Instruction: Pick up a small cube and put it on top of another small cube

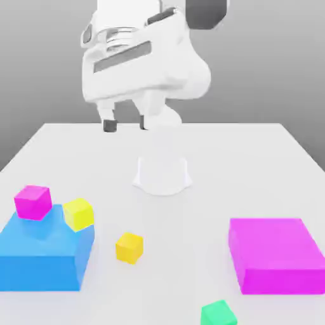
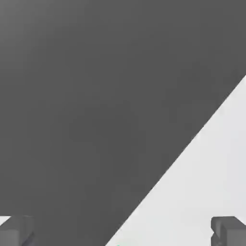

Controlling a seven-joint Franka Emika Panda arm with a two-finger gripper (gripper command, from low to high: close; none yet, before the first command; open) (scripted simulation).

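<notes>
Two dark gray fingertips point(image 2: 229, 230) poke in at the corners, far apart from each other. Between them sits a slanted piece of white table point(image 2: 211, 178) against a plain gray backdrop point(image 2: 86, 96).

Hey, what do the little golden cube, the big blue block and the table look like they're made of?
The golden cube: flat, matte orange-yellow faces with no grain or gloss, so plastic or painted wood at a guess. The big blue block: the same uniform matte look, with plainly shaded faces. The table: a smooth, pale matte surface showing soft shadows and no reflections. In a simulator render, the actual materials stay open.
</notes>
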